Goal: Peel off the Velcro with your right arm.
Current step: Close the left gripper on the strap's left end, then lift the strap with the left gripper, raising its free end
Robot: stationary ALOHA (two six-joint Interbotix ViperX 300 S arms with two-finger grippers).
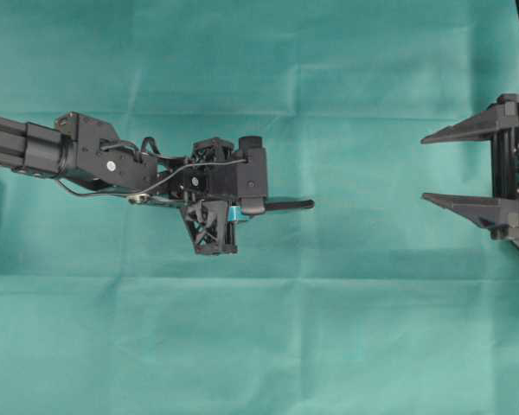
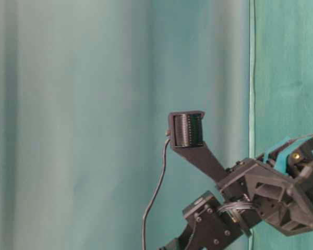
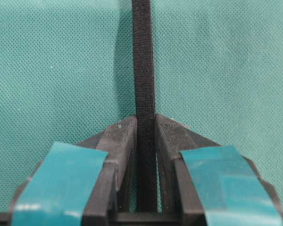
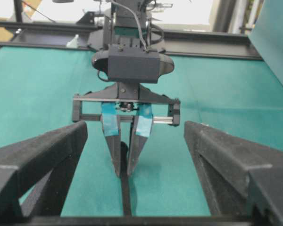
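The Velcro (image 1: 285, 206) is a thin black strap that sticks out to the right from my left gripper (image 1: 240, 208), just above the green cloth. In the left wrist view the teal-patched fingers (image 3: 120, 141) are shut on the Velcro (image 3: 144, 70), which runs straight ahead, edge on. My right gripper (image 1: 422, 169) stands wide open at the right edge, well apart from the strap's rounded free end. In the right wrist view its plain black fingers (image 4: 37, 160) frame the left gripper (image 4: 125, 172) and the Velcro (image 4: 126, 195), which points toward the camera.
Green cloth (image 1: 259, 346) covers the whole table, with a fold line across the middle. A black frame rail (image 4: 203, 44) runs along the far table edge behind the left arm (image 4: 132, 63). A green backdrop (image 2: 68, 104) stands at one side.
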